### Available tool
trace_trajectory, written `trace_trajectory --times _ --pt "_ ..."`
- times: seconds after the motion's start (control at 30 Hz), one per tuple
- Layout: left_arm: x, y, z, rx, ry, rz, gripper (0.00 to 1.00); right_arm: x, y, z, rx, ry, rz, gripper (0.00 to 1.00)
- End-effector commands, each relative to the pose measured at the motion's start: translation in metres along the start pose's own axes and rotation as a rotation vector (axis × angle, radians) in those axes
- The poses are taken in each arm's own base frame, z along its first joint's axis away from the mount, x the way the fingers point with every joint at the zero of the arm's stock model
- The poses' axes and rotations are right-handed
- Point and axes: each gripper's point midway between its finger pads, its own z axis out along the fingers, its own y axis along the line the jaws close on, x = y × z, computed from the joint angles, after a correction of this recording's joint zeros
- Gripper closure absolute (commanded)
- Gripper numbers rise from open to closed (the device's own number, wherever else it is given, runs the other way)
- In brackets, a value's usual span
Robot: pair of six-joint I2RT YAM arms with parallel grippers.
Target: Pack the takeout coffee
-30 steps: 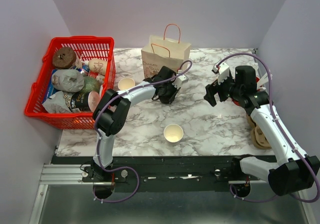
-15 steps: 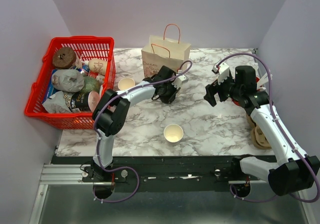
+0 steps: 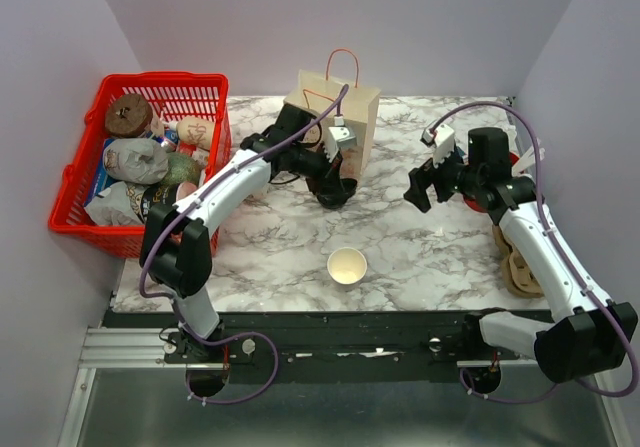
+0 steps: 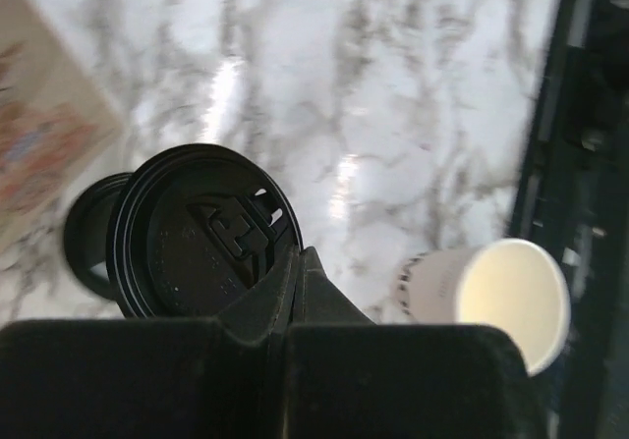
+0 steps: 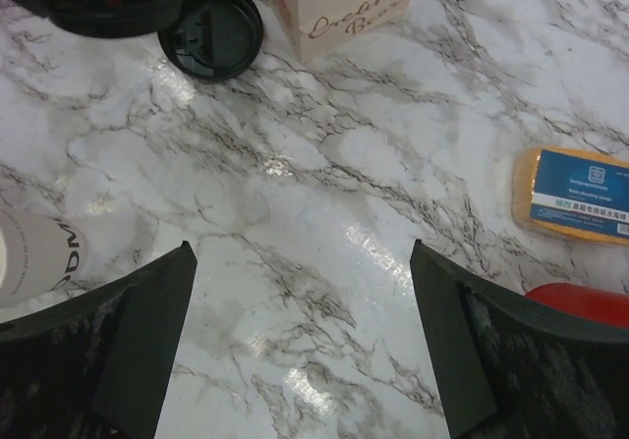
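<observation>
Just in front of the paper bag [image 3: 362, 117], left gripper [image 4: 299, 267] was pinched shut on the lid rim of the takeout coffee [image 4: 197, 228]. Right of the bag, right gripper [image 3: 418, 189] hung with jaws wide, empty.

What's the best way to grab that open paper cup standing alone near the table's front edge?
Probably from above, pinching its rim with one finger inside and one outside. The open cup stands upright, mouth up, apart from everything else.
</observation>
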Motion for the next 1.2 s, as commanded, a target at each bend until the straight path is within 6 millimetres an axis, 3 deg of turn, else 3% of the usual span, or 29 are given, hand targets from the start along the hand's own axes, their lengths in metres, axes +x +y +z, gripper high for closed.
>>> trace_trajectory --times 0.0,0.07,0.2,0.23,0.27,0.33,0.37,0.5,0.57,0.67,0.83,1.07,1.17 --pt "0.001 -0.077 -0.022 0.408 -0.001 -0.051 1.00 -0.018 0.026 -0.006 -0.170 -0.047 -0.035 0.01" --pt "-0.007 -0.085 -0.034 0.437 -0.031 -0.048 1.00 -0.020 0.044 -0.011 -0.271 -0.063 -0.034 0.01" --pt "-0.021 -0.125 -0.065 0.613 -0.080 -0.150 1.00 -0.021 0.073 -0.020 -0.422 -0.134 -0.070 0.01" --pt "-0.020 -0.131 -0.068 0.635 -0.087 -0.159 1.00 -0.024 0.076 -0.022 -0.435 -0.164 -0.090 0.01" --pt "-0.007 -0.139 -0.067 0.666 -0.059 -0.247 1.00 -0.025 0.084 -0.024 -0.478 -0.183 -0.094 0.01" --pt "-0.010 -0.148 -0.073 0.711 -0.105 -0.253 1.00 -0.022 0.092 -0.026 -0.528 -0.203 -0.121 0.01" --pt "0.003 -0.151 -0.071 0.723 -0.069 -0.348 1.00 -0.023 0.098 -0.029 -0.563 -0.222 -0.129 0.00" --pt "0.022 -0.155 -0.069 0.736 -0.059 -0.387 1.00 -0.011 0.122 -0.032 -0.648 -0.235 -0.219 0.00" --pt "0.030 -0.156 -0.066 0.745 -0.042 -0.428 1.00 0.004 0.130 -0.027 -0.661 -0.214 -0.249 0.00" --pt "0.030 -0.153 -0.060 0.746 -0.032 -0.448 1.00 0.014 0.145 -0.021 -0.678 -0.219 -0.316 0.00" --pt "0.033 -0.147 -0.049 0.769 -0.002 -0.504 1.00 0.013 0.160 -0.011 -0.682 -0.241 -0.354 0.00" --pt "0.038 -0.152 -0.040 0.806 0.037 -0.542 1.00 0.013 0.166 0.007 -0.669 -0.241 -0.371 0.00" --pt "0.041 -0.155 -0.038 0.822 0.051 -0.558 1.00 0.015 0.178 0.009 -0.704 -0.247 -0.380 0.00"
